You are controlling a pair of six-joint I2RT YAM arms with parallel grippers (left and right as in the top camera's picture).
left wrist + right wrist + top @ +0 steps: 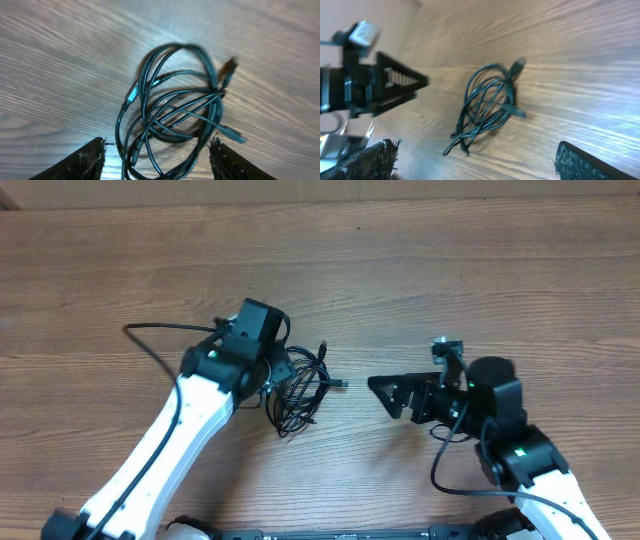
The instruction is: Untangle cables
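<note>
The rough black pads (92, 159) of the left gripper (157, 146) fill the bottom corners of its wrist view. They stand well apart, with nothing pinched between them. The lower loops of the thin black cables (175, 100) run down into the gap between them. Whether either pad touches a loop cannot be told.

The cables lie as one tangled bundle of overlapping loops on the brown wood-grain worktop (450, 260), about midway between its far and near edges and a little to the left of its middle. From overhead, the white left arm (170, 440) reaches in from the near left corner and hangs over the bundle's left side. A small plug end (343, 384) sticks out to the right.

The right gripper (390, 398) is wide open and empty. It sits near the bundle's right side, apart from it and pointing at it.
</note>
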